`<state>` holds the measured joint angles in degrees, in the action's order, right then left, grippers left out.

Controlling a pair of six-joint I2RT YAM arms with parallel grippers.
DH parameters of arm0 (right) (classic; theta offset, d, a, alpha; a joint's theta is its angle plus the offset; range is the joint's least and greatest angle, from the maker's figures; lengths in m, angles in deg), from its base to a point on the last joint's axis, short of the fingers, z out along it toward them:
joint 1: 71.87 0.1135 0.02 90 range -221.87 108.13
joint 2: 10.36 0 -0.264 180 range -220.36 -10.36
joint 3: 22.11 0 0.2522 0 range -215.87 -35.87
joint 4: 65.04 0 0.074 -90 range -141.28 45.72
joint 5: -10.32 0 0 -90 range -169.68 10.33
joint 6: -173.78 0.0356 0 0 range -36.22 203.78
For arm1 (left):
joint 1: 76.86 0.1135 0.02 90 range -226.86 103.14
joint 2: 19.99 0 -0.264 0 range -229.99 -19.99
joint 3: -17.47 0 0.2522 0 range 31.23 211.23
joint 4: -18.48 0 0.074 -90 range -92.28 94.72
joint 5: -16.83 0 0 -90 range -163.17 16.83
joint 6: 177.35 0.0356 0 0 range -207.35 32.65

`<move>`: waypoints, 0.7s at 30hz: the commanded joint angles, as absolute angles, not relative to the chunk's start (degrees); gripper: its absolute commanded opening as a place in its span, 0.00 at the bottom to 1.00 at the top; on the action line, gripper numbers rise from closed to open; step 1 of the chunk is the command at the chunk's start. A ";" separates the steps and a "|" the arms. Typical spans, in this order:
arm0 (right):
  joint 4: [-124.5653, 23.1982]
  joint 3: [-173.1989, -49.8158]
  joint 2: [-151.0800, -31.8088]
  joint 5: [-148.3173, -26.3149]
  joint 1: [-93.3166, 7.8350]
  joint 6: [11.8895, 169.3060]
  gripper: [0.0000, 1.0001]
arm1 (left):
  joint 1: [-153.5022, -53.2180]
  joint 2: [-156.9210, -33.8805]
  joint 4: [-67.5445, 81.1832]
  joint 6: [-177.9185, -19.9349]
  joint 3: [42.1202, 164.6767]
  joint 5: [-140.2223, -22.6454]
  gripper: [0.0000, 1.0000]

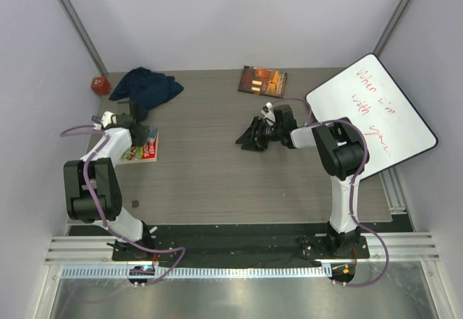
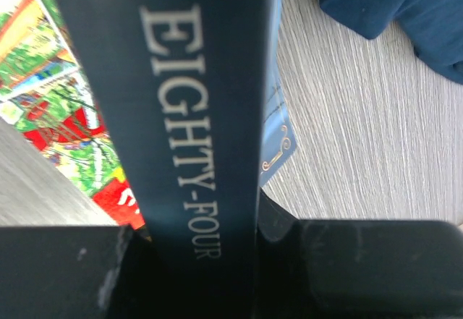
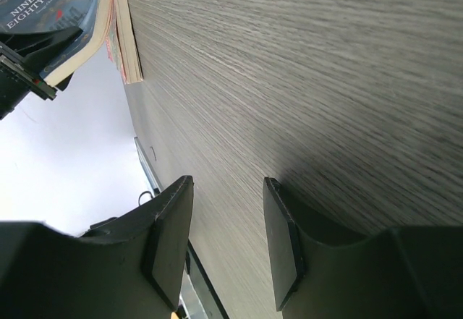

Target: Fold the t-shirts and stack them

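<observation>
books (image 1: 264,80): three, one book (image 2: 195,116) in left pincer (image 1: 136,125); t-shirt heap (image 1: 147,87): one.

1. A grey wood-grain table (image 1: 217,181) fills the view, seen from above.
2. A crumpled navy t-shirt (image 1: 147,87) lies at the far left, with a small red object (image 1: 99,84) just beside it in the corner.
3. A red picture book (image 1: 148,147) lies flat near the left edge.
4. An orange-and-dark book (image 1: 263,81) lies at the far middle.
5. A whiteboard (image 1: 372,109) with red handwriting rests on the right side, overhanging the edge.
</observation>
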<state>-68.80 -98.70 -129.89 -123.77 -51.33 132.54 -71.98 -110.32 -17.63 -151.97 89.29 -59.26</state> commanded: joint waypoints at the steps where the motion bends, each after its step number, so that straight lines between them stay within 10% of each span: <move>1: -69.21 -99.68 -129.11 -124.94 -50.95 131.77 0.49 | -73.08 -110.87 -13.83 -153.53 90.65 -55.51 0.00; 10: -70.96 -98.01 -129.19 -125.03 -50.95 132.74 0.48 | -73.08 -106.05 -27.43 -160.20 89.68 -43.74 0.03; 17: -71.23 -96.95 -126.38 -124.06 -50.95 132.83 0.48 | -72.55 -106.73 -27.54 -156.87 90.73 -44.33 0.37; 21: -70.00 -96.87 -124.89 -123.62 -50.95 132.21 0.48 | -72.55 -110.95 -25.44 -154.94 92.75 -49.34 0.27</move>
